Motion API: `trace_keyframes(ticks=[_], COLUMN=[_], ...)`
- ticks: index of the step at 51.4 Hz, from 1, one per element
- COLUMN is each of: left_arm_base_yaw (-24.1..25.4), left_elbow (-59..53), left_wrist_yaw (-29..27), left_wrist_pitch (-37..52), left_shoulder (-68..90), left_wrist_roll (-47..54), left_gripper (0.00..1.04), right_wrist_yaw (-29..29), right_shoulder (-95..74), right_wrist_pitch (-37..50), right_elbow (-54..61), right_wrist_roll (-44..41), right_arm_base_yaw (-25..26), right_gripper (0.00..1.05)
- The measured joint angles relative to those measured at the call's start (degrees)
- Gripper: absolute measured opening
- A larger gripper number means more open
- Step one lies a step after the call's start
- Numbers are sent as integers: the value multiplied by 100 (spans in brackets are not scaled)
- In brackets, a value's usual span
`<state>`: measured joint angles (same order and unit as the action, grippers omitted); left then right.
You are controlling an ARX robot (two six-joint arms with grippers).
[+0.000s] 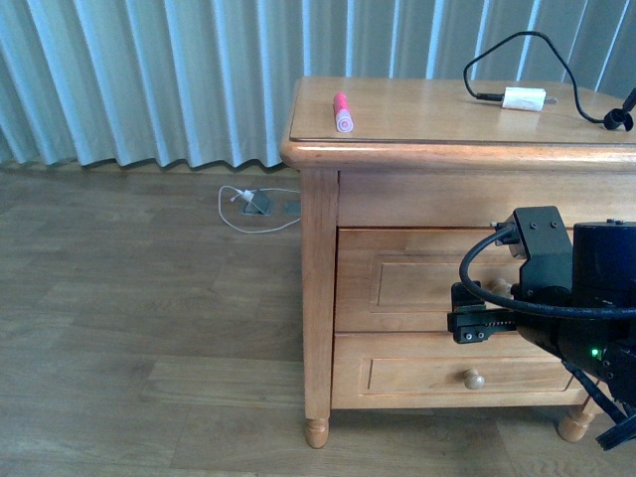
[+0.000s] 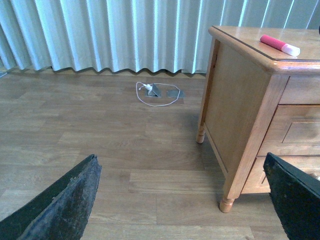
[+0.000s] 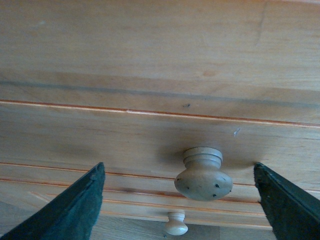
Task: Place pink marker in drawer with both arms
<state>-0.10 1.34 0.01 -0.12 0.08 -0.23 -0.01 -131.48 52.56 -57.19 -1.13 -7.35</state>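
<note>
Pink marker (image 1: pixel 342 112) on cabinet (image 1: pixel 447 111) top, right hand (image 3: pixel 180 202) spread facing knob (image 3: pixel 203 176) of closed drawer (image 3: pixel 75 136), left hand (image 2: pixel 175 200) spread

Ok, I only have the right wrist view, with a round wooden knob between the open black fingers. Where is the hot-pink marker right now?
Observer: The short hot-pink marker lies on the honey-wood cabinet top, near its left edge, with nothing touching it.
Operator: Is anything else up there?
Observer: A small white charger block with a thin black cable, toward the back right, well apart from the marker.
Operator: And the left gripper?
Observer: The left gripper is open and holds nothing. Brown wood floor shows between its fingers, and it is nowhere near the marker.
</note>
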Motion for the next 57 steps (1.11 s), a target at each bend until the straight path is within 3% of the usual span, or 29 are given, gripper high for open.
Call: trace_keyframes(ticks=[15, 20, 44, 57], left_arm_base_yaw=[0, 0, 0, 0], left_elbow=[0, 0, 0, 0], left_wrist_yaw=[0, 0, 0, 0], left_wrist_pitch=[0, 0, 0, 0], left_shoulder=[0, 0, 0, 0], left_wrist_roll=[0, 0, 0, 0], left_gripper=[99, 99, 99, 99], right_wrist_yaw=[203, 227, 131, -120], right_shoulder=[31, 39, 186, 643], right_wrist_pitch=[0, -26, -70, 173], right_elbow=[-7, -7, 203, 1058], right_wrist_roll=[57, 79, 291, 511], right_arm_base_yaw=[-4, 13, 109, 214], right_gripper=[34, 23, 22, 22])
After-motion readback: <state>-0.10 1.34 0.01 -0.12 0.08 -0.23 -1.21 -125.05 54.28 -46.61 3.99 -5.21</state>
